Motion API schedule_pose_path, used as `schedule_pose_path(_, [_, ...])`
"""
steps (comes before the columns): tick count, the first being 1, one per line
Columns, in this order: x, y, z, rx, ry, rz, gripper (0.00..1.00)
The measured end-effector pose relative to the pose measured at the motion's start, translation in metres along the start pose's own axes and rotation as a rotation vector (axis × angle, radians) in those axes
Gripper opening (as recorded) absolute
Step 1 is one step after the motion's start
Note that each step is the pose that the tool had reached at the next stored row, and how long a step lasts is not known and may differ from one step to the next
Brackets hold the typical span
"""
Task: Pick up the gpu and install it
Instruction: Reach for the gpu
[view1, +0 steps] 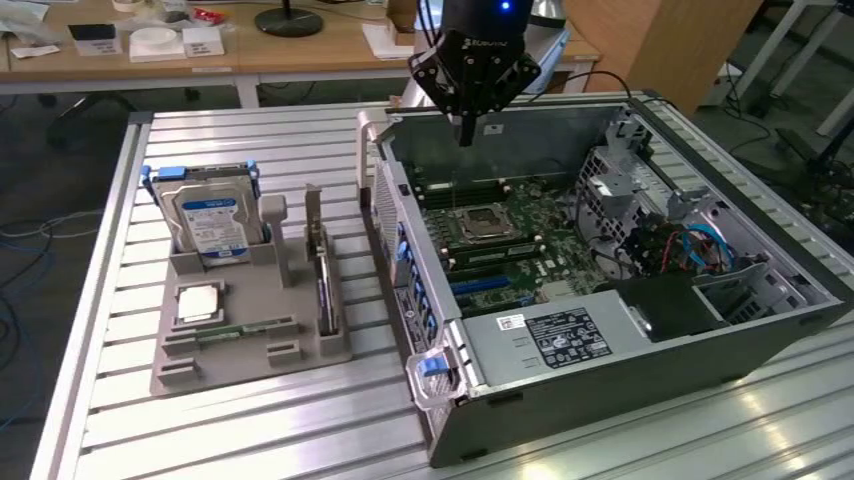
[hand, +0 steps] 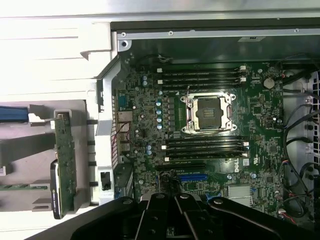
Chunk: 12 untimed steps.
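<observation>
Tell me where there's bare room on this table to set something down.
Bare table runs along the near edge in front of the holder, and behind the hard drive toward the far edge. The strip between holder and case is narrow, with the gpu standing at that side. Inside the case is crowded.
</observation>
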<state>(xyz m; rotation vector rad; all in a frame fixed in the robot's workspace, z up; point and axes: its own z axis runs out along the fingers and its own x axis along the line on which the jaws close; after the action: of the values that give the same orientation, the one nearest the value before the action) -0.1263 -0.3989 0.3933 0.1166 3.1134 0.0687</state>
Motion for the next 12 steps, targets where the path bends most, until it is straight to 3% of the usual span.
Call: schedule_pose_path(12, [0.036,-0.0027,-0.0002,-0.0003,-0.0031,0.000,0.11])
